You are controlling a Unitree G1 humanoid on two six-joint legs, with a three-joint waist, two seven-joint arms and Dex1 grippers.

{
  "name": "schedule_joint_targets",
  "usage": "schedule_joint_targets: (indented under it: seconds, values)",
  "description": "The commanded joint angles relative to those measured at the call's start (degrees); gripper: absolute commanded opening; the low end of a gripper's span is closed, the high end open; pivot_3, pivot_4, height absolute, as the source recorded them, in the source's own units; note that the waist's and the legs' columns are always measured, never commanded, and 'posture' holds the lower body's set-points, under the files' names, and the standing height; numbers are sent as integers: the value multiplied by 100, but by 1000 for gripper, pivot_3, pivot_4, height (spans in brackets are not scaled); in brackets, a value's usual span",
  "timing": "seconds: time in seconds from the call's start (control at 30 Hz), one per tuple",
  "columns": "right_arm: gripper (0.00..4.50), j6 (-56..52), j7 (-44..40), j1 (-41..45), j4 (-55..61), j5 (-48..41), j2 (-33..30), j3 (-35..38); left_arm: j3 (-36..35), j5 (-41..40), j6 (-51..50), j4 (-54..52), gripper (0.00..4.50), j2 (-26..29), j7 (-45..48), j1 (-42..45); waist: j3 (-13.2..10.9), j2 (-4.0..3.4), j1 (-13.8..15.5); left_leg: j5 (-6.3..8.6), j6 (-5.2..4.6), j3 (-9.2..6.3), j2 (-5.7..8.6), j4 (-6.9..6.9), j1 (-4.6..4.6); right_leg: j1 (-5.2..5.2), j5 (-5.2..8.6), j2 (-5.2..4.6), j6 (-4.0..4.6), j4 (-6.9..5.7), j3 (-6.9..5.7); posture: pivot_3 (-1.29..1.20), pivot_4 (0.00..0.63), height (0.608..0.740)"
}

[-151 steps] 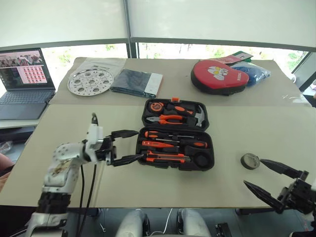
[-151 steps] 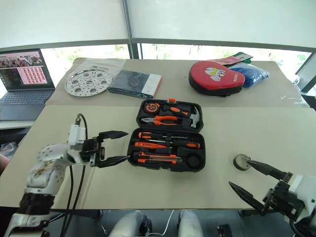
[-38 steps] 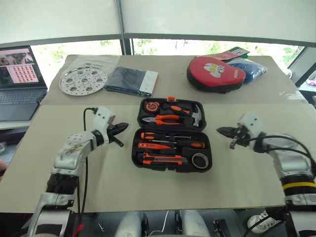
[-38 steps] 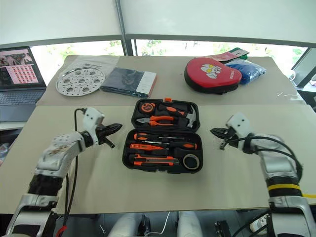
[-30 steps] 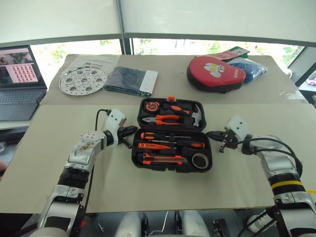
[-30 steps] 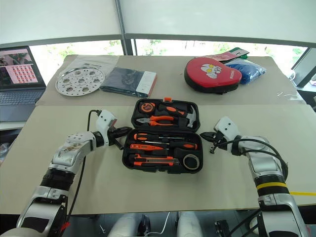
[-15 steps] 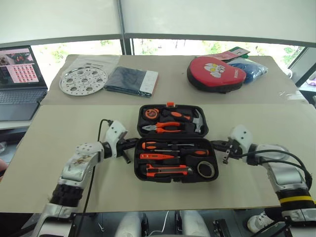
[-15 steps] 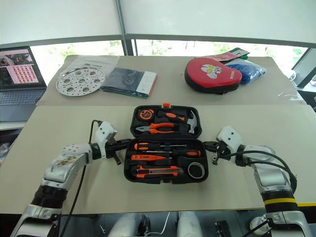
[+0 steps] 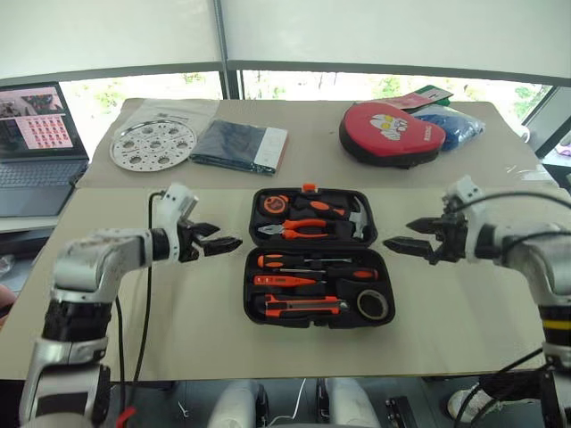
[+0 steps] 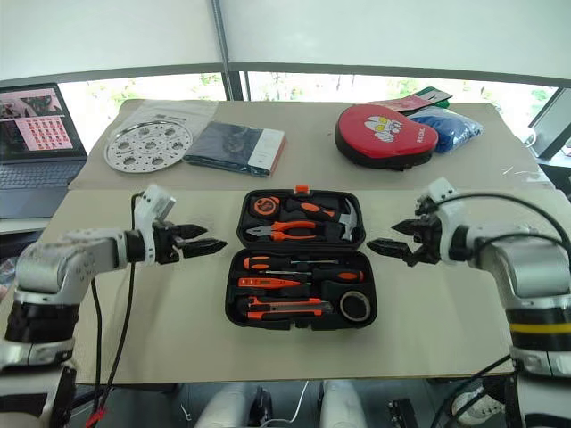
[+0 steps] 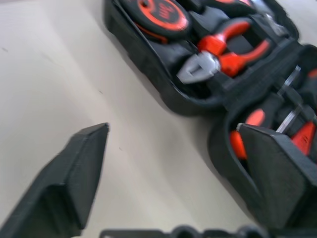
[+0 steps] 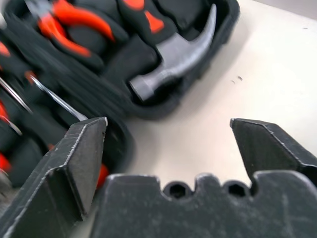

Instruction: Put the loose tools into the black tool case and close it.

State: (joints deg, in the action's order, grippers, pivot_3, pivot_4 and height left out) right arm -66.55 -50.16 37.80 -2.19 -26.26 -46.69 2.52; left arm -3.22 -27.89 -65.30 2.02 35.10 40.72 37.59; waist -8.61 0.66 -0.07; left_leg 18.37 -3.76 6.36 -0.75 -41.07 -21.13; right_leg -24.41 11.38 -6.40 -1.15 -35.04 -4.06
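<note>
The left pincer (image 9: 217, 242), fingers apart and empty, hovers just left of the black tool case (image 9: 317, 257), which lies open on the tabletop (image 9: 178, 321) with its tools slotted in. The right pincer (image 9: 412, 239), likewise spread, flanks the case's right side, both level with the hinge line running left to right

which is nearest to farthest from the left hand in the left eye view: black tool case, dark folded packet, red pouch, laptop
From the left hand:
1. black tool case, right beside it, toward the table's middle.
2. dark folded packet, farther back on the table.
3. laptop, far off at the left edge.
4. red pouch, across the table at the back right.
</note>
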Motion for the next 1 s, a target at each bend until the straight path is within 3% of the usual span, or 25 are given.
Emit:
schedule_joint_targets:
  seconds: [0.03, 0.33, 0.5, 0.6, 0.8, 0.93, 1.0]
  values:
    - [4500, -706, 653, 805, -802, 169, 482, -117, 89, 68, -344, 435, 4466, -559, -510, 527, 0, 1, 2, 0, 0, 0, 0, -1, 2, 4, 0, 0, 0, -1, 0, 0, 150, 740]
    - [4500, -362, 773, 1128, -1494, 624, 619, -780, 202, 385, -33, 961, 4466, -878, -878, 769, 1, 0, -46, -4, 3, 10, 38, 20, -68, -73, 2, 1, -14, -8, -16, 0, 150, 740]
    - [3160, -259, 869, 1139, -1710, 749, 690, -838, 195, 360, -90, 1003, 4500, -995, -930, 765, 1, 0, -71, -11, 15, 9, 36, 19, -66, -68, 2, 1, -15, -12, -20, 0, 150, 740]
    - [2126, -274, 930, 1158, -1842, 811, 721, -850, 161, 346, -159, 1054, 3766, -1084, -992, 752, 0, 0, -60, -14, 20, 7, 29, 15, -55, -58, 2, 1, -15, -18, -20, 0, 150, 740]
    - [136, -349, 1052, 1228, -2101, 878, 801, -836, 163, 397, -184, 1319, 1672, -1144, -1079, 780, 1, 0, -45, -14, 19, 5, 25, 13, -2, 11, 2, -2, -15, -5, -29, 0, 150, 740]
    - [0, -395, 1132, 1247, -2123, 838, 878, -773, 131, 442, -118, 1379, 244, -1148, -1131, 778, 2, -2, -18, -19, 11, -8, 23, 8, 9, 24, -3, -13, -19, -5, -24, 0, 150, 740]
    - [0, -294, 1191, 1221, -2081, 796, 958, -651, 83, 419, -88, 1314, 33, -1169, -1146, 733, 2, -2, -24, -23, 16, -8, 23, 6, 18, 26, -5, -15, -16, -6, -15, 0, 150, 740]
